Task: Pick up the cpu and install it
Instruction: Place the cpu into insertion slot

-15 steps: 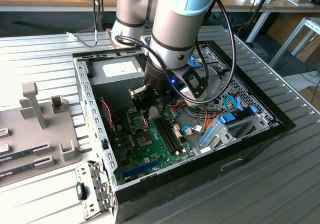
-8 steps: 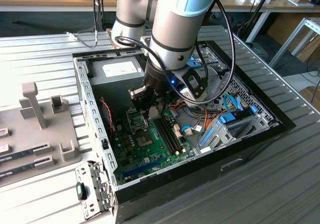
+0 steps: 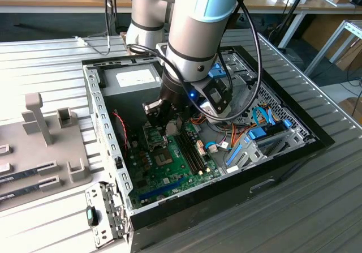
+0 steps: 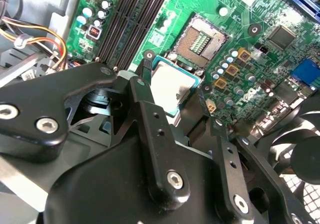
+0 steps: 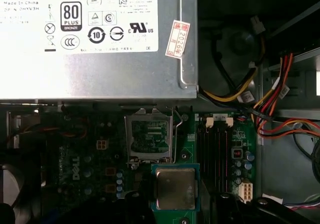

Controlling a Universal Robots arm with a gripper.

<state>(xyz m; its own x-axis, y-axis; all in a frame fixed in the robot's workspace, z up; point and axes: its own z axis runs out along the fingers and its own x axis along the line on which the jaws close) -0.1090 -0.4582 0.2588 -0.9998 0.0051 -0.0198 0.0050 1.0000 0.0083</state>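
The cpu (image 4: 169, 86), a flat square with a silvery top and green rim, hangs between my gripper's (image 4: 176, 79) two black fingers, which are shut on its opposite edges. In the first wrist view the cpu (image 5: 175, 188) hovers just beside the open socket (image 5: 149, 136), whose metal frame stands flipped open, away from the tan contact field. The second wrist view has that socket (image 4: 202, 38) just beyond the chip. In the exterior view my gripper (image 3: 161, 116) reaches down into the open computer case, right above the socket (image 3: 154, 135) on the green motherboard (image 3: 169, 165).
The grey power-supply box (image 5: 90, 38) borders the socket's far side. Dark memory slots (image 5: 215, 149) and coloured cable bundles (image 5: 272, 108) lie beside it. A black fan (image 4: 300, 149) sits near the fingers. The case wall (image 3: 104, 128) and grey fixtures (image 3: 39, 120) stand at the exterior view's left.
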